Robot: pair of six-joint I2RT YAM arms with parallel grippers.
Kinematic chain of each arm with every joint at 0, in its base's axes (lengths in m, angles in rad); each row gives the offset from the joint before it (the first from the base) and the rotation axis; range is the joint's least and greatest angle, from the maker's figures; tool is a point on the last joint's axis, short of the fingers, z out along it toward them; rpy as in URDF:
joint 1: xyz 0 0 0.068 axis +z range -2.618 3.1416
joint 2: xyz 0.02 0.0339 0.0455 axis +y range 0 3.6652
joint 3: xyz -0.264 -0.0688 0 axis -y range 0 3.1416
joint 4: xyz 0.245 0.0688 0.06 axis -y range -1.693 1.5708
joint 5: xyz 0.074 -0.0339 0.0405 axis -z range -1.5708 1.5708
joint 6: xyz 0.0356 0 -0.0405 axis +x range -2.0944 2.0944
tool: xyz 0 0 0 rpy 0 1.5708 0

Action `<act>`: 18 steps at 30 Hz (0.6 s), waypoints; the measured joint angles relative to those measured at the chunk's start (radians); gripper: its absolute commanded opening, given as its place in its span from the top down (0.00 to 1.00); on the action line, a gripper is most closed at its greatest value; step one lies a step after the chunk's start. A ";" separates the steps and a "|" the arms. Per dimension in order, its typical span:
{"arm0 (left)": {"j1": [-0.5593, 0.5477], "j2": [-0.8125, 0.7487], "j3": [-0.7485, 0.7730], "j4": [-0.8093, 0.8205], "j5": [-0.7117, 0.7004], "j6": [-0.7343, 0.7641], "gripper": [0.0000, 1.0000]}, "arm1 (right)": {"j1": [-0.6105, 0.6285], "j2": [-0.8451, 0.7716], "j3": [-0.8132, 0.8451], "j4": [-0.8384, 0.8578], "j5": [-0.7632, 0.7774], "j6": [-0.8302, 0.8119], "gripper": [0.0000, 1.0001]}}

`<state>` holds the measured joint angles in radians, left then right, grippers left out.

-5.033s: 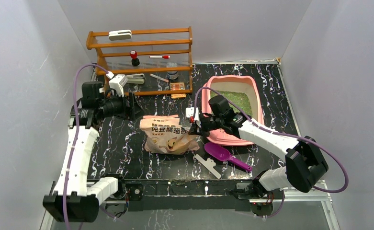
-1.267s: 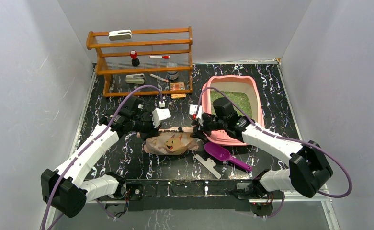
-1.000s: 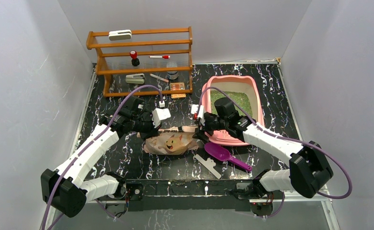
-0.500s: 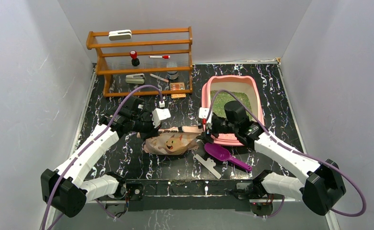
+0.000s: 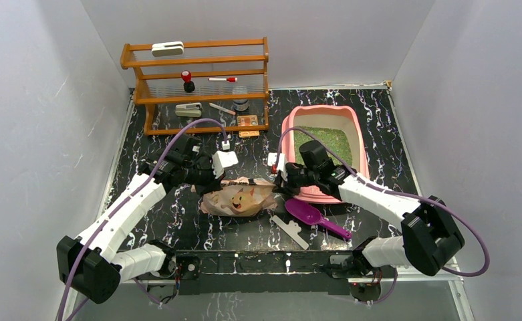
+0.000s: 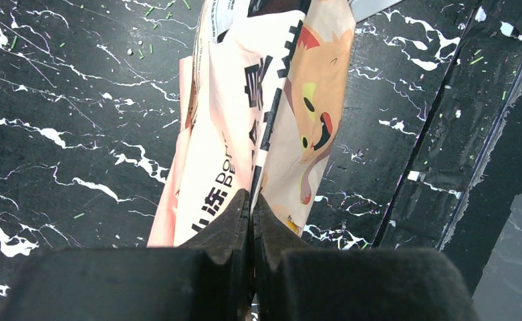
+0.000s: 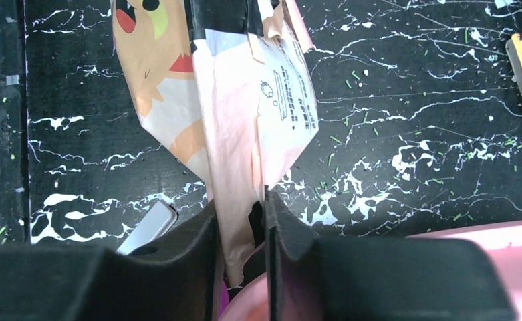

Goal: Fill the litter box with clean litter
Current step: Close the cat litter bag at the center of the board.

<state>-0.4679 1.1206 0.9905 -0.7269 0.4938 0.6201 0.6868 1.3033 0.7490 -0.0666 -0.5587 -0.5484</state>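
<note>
Counting two tools, and both at the same thing! Left tool (image 6: 251,200): squeezed fully together, pinching the black-striped top edge of the one beige paper bag with the orange cat print (image 5: 241,198). Right tool (image 7: 241,204): narrowed around the opposite end of that edge, with paper between the pads and a sliver of gap on one side. Firmly gripped or not? Cannot tell. Held up between the two tools, the bag's top edge; slumped on the table below them, the rest of it.

Just beside and behind the right tool: one large pink rectangular plastic litter box (image 5: 362,148) with rounded corners and cream inner walls. Inside, at the end farthest from that tool: one flat patch of fine green clean litter (image 5: 335,139). Nearer end hidden under the right arm.

On the near side of the right tool: one purple plastic scoop (image 5: 305,212) lying flat, and just beside it one flat white strip (image 5: 290,231). Well beyond the left tool, by the back wall: one brown wooden shelf rack (image 5: 204,61) carrying small items, too small to name.

Sprinkled around both tools: stray green grains on the black table with white marble veining (image 5: 178,214). Closing it all in: plain pale walls at left, back and right.
</note>
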 measured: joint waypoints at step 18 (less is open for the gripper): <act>0.000 -0.006 0.000 -0.013 0.001 -0.003 1.00 | 0.013 0.024 0.058 0.131 -0.108 0.135 0.43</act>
<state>-0.4679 1.1141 0.9905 -0.7399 0.4946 0.6174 0.6998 1.3277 0.8074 0.0643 -0.6666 -0.4129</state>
